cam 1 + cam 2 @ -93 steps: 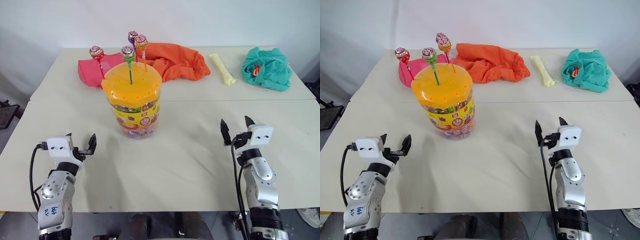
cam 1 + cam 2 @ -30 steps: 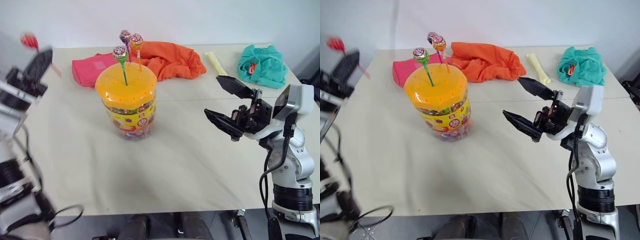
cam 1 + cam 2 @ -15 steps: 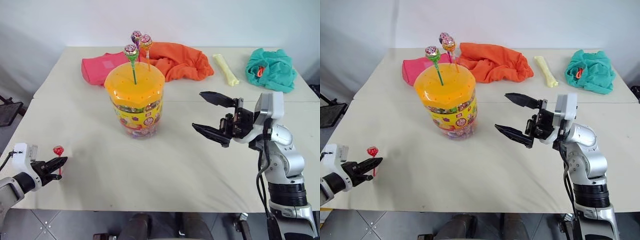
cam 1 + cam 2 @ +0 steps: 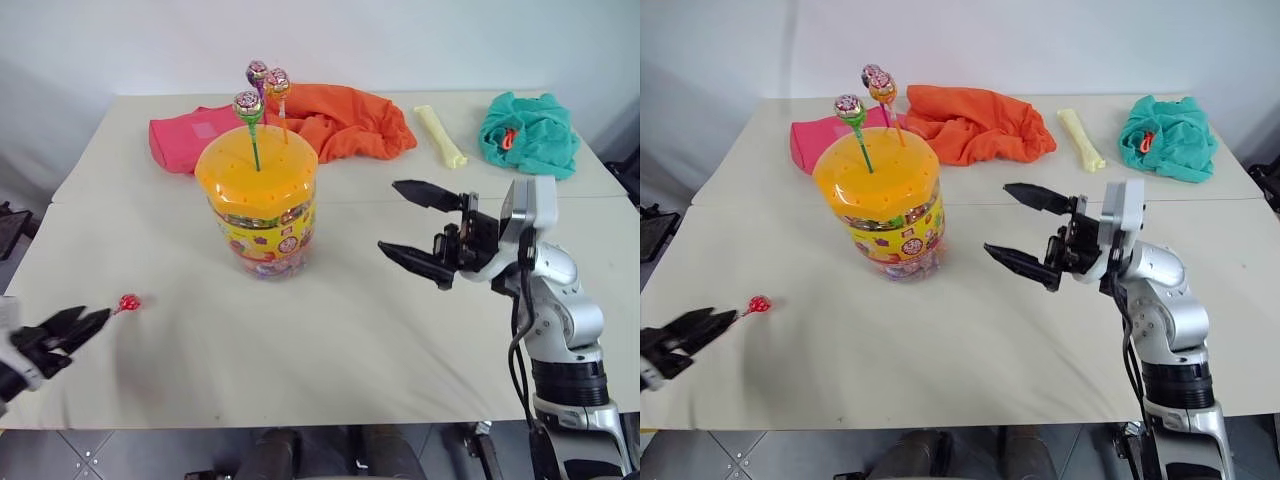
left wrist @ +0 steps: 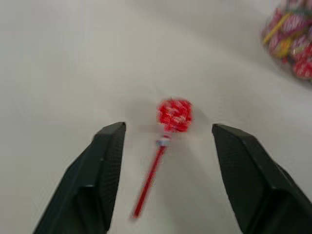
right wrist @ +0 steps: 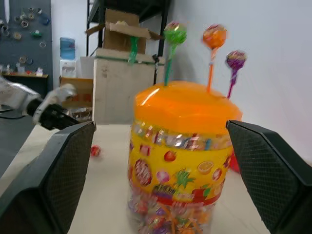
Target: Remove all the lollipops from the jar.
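The jar (image 4: 256,205) stands upright on the surface (image 4: 330,330), at about 10 o'clock from its middle. Three lollipops rise from holes in its orange lid: green (image 4: 247,106), purple (image 4: 257,72) and orange (image 4: 278,81). The red lollipop (image 4: 127,302) lies on the surface toward 8 o'clock, well apart from the jar.

The left pincer (image 4: 62,328) sits low at the 8 o'clock edge, its fingers parted. In the left wrist view the red lollipop (image 5: 173,116) lies loose between the two fingers with a clear gap on each side, so it appears released rather than held. The right pincer (image 4: 415,228) hovers at 3 o'clock of the jar, aimed toward it, with its jaws spread wide and nothing between them.

One of four appears done, and the right arm looks set to go for the next stick.

Risks from here:
- The wide right jaws could strike the lid or wall on approach and tip or shove the light jar.
- The three sticks stand close together, so closing on one may catch or bend a neighbour.
- A tight hole could lift the whole jar along with the stick.
- The red lollipop rests near the surface's edge and could be swept off by the left pincer.
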Action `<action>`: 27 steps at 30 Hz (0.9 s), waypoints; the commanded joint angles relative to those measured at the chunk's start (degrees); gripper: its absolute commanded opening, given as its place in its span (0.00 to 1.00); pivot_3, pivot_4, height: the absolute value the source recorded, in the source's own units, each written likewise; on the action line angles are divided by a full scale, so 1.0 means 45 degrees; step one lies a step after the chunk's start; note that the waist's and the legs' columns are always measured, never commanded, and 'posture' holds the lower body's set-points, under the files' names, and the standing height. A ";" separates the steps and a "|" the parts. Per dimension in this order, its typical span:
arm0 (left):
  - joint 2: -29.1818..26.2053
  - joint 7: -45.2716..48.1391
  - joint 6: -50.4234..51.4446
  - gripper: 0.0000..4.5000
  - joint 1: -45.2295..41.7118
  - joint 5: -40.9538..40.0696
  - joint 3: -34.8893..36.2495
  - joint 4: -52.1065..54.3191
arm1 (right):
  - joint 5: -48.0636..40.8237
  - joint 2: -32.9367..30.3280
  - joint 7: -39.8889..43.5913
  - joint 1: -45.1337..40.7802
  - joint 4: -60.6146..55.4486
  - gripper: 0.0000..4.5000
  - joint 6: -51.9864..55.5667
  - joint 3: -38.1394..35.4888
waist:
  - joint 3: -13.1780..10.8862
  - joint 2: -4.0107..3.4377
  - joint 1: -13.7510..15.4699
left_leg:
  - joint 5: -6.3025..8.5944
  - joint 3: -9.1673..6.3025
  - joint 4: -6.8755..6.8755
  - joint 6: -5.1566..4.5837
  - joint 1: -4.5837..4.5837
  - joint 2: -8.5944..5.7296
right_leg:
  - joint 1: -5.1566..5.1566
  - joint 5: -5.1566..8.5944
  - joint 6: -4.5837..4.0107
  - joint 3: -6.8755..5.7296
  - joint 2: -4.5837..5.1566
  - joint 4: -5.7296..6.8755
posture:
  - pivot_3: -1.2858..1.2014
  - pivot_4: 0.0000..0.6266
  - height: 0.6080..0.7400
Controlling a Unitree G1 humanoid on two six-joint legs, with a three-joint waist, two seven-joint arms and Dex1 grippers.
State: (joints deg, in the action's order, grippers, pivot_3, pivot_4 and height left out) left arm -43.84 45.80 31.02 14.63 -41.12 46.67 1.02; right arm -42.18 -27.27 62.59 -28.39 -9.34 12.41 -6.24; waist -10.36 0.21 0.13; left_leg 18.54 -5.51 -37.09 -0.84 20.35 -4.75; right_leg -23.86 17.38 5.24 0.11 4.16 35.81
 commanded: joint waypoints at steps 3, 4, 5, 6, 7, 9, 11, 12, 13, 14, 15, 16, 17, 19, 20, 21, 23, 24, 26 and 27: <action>0.0231 0.1589 -0.2072 0.65 -0.0740 -0.1540 0.1627 0.2200 | 0.0370 0.0835 -0.1695 -0.1929 0.0291 1.00 0.1026 0.0622 | -0.0001 0.0001 -0.0034 | 0.0000 0.0000 -0.0011 0.0000 0.0004 0.0000 | 0.0001 0.0000 0.0000 0.0001 0.0003 0.0004 | 0.52 0.24 1.00; 0.0451 0.1650 -0.2142 0.65 -0.1047 -0.2146 0.1676 0.2773 | 0.0612 0.1097 -0.1983 -0.2328 0.0435 1.00 0.1095 0.0866 | -0.0001 0.0002 -0.0021 | 0.0000 0.0000 -0.0016 0.0000 0.0007 0.0001 | 0.0000 -0.0001 -0.0001 0.0000 0.0003 0.0005 | 0.52 0.24 1.00; 0.0608 0.1668 -0.2135 0.65 -0.1236 -0.2552 0.1689 0.3151 | 0.0785 0.1279 -0.2162 -0.2592 0.0554 1.00 0.1146 0.1000 | -0.0001 0.0002 -0.0029 | -0.0002 -0.0005 -0.0020 0.0002 0.0007 0.0001 | 0.0001 -0.0002 -0.0004 -0.0007 0.0002 0.0010 | 0.52 0.24 1.00; 0.0739 0.1465 -0.1784 0.65 -0.1433 -0.3250 0.1574 0.3665 | 0.1367 0.1417 -0.2706 -0.3006 0.0838 1.00 0.1378 0.1317 | -0.0001 0.0001 -0.0039 | -0.0004 -0.0007 -0.0019 0.0005 0.0006 0.0004 | 0.0000 -0.0007 -0.0010 -0.0009 0.0002 0.0013 | 0.52 0.24 1.00; 0.0815 0.1333 -0.1549 0.65 -0.1530 -0.3694 0.1481 0.4012 | 0.1808 0.1472 -0.3072 -0.3275 0.1044 1.00 0.1547 0.1535 | -0.0001 0.0001 -0.0054 | -0.0005 -0.0008 -0.0019 0.0007 0.0006 0.0005 | -0.0003 -0.0007 -0.0010 -0.0011 0.0002 0.0018 | 0.52 0.24 1.00; 0.0804 0.0949 -0.0888 0.65 -0.1796 -0.4744 0.1001 0.4798 | 0.2503 0.1973 -0.3777 -0.4178 0.1737 1.00 0.1735 0.2022 | -0.0001 0.0001 -0.0068 | -0.0004 -0.0007 -0.0016 0.0008 0.0005 0.0003 | -0.0007 -0.0007 -0.0010 -0.0009 -0.0001 0.0019 | 0.52 0.24 1.00; 0.0749 0.0848 -0.0745 0.65 -0.1891 -0.4858 0.0414 0.5291 | 0.2927 0.2643 -0.4204 -0.5078 0.2423 1.00 0.1639 0.2298 | -0.0001 0.0002 -0.0114 | -0.0004 -0.0005 -0.0016 0.0007 0.0011 -0.0002 | -0.0020 -0.0007 -0.0010 -0.0004 -0.0003 0.0021 | 0.52 0.24 1.00; 0.0791 0.0760 -0.0808 0.65 -0.1964 -0.4752 0.0191 0.5368 | 0.3219 0.2988 -0.4623 -0.5567 0.2834 1.00 0.1740 0.2414 | -0.0001 0.0001 -0.0144 | -0.0004 0.0000 -0.0015 0.0008 0.0018 0.0000 | -0.0032 -0.0007 -0.0010 0.0001 -0.0010 0.0025 | 0.52 0.24 1.00; 0.0823 0.0688 -0.0833 0.65 -0.2007 -0.4711 0.0030 0.5389 | 0.3419 0.3272 -0.4921 -0.5955 0.3214 1.00 0.1772 0.2451 | -0.0001 0.0000 -0.0217 | -0.0006 0.0005 -0.0014 0.0010 0.0025 0.0001 | -0.0047 -0.0007 -0.0010 0.0006 -0.0013 0.0033 | 0.52 0.24 1.00; 0.0860 0.0628 -0.0894 0.65 -0.2044 -0.4652 -0.0081 0.5373 | 0.3594 0.3518 -0.5138 -0.6275 0.3543 1.00 0.1797 0.2473 | -0.0001 0.0001 -0.0283 | -0.0011 0.0010 -0.0013 0.0019 0.0040 0.0002 | -0.0075 -0.0006 -0.0011 0.0010 -0.0017 0.0047 | 0.52 0.24 1.00; 0.0885 0.0583 -0.0942 0.65 -0.2060 -0.4626 -0.0152 0.5364 | 0.3717 0.3677 -0.5234 -0.6464 0.3760 1.00 0.1788 0.2465 | -0.0001 0.0001 -0.0343 | -0.0017 0.0010 -0.0017 0.0028 0.0070 0.0003 | -0.0109 -0.0006 -0.0011 0.0010 -0.0020 0.0064 | 0.52 0.24 1.00; 0.0916 0.0585 -0.0987 0.65 -0.2009 -0.4554 -0.0231 0.5382 | 0.3794 0.3877 -0.5332 -0.6660 0.3970 1.00 0.1762 0.2428 | 0.0000 0.0001 -0.0377 | -0.0022 0.0009 -0.0023 0.0036 0.0100 0.0004 | -0.0142 -0.0005 -0.0014 0.0008 -0.0022 0.0076 | 0.52 0.24 1.00; 0.0973 0.0562 -0.1036 0.65 -0.1960 -0.4513 -0.0289 0.5419 | 0.3846 0.4066 -0.5414 -0.6821 0.4120 1.00 0.1734 0.2399 | 0.0000 0.0002 -0.0388 | -0.0025 0.0006 -0.0026 0.0041 0.0118 0.0007 | -0.0160 -0.0004 -0.0017 0.0003 -0.0027 0.0085 | 0.52 0.24 1.00; 0.1083 0.0495 -0.1092 0.65 -0.1878 -0.4506 -0.0371 0.5524 | 0.3909 0.4345 -0.5433 -0.7081 0.4332 0.96 0.1662 0.2405 | 0.0000 0.0002 -0.0413 | -0.0025 0.0006 -0.0030 0.0041 0.0134 0.0014 | -0.0164 -0.0002 -0.0019 0.0001 -0.0035 0.0085 | 0.52 0.24 1.00; 0.1132 0.0451 -0.1107 0.66 -0.1849 -0.4528 -0.0395 0.5569 | 0.3932 0.4477 -0.5428 -0.7191 0.4423 0.91 0.1576 0.2391 | 0.0000 0.0002 -0.0430 | -0.0025 0.0006 -0.0037 0.0040 0.0151 0.0014 | -0.0175 -0.0002 -0.0019 0.0002 -0.0036 0.0096 | 0.52 0.24 1.00; 0.1170 0.0422 -0.1120 0.66 -0.1829 -0.4558 -0.0403 0.5598 | 0.3964 0.4570 -0.5427 -0.7265 0.4485 0.86 0.1546 0.2373 | 0.0000 0.0002 -0.0432 | -0.0025 0.0006 -0.0043 0.0040 0.0163 0.0012 | -0.0184 -0.0003 -0.0019 0.0004 -0.0036 0.0120 | 0.52 0.24 1.00; 0.1243 0.0368 -0.1112 0.66 -0.1770 -0.4659 -0.0406 0.5651 | 0.3991 0.4688 -0.5317 -0.7363 0.4534 0.73 0.1571 0.2370 | 0.0000 0.0002 -0.0430 | -0.0025 0.0007 -0.0049 0.0040 0.0176 0.0012 | -0.0200 -0.0002 -0.0019 0.0004 -0.0035 0.0126 | 0.52 0.24 1.00; 0.1259 0.0365 -0.1119 0.66 -0.1734 -0.4680 -0.0405 0.5673 | 0.4008 0.4722 -0.5284 -0.7392 0.4546 0.65 0.1593 0.2370 | 0.0000 0.0002 -0.0428 | -0.0025 0.0006 -0.0049 0.0040 0.0177 0.0012 | -0.0202 -0.0002 -0.0019 0.0003 -0.0036 0.0132 | 0.52 0.24 1.00; 0.1286 0.0379 -0.1116 0.66 -0.1655 -0.4736 -0.0387 0.5701 | 0.3934 0.4777 -0.5128 -0.7442 0.4519 0.51 0.1651 0.2367 | 0.0000 0.0002 -0.0425 | -0.0025 0.0006 -0.0052 0.0040 0.0176 0.0013 | -0.0201 -0.0002 -0.0019 0.0002 -0.0036 0.0136 | 0.52 0.24 1.00; 0.1286 0.0381 -0.1103 0.66 -0.1636 -0.4769 -0.0398 0.5700 | 0.3926 0.4797 -0.5117 -0.7478 0.4542 0.45 0.1662 0.2337 | 0.0000 0.0002 -0.0424 | -0.0025 0.0006 -0.0055 0.0040 0.0174 0.0013 | -0.0199 -0.0002 -0.0019 0.0002 -0.0036 0.0137 | 0.52 0.24 1.00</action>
State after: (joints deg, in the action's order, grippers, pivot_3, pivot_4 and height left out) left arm -38.23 47.56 27.27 7.08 -61.41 43.96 24.52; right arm -23.92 -6.15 39.04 -60.56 12.45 20.22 5.04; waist -10.36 0.22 -1.78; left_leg 18.43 -5.48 -37.36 -0.66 21.13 -4.69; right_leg -24.75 17.37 5.15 0.12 4.00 36.44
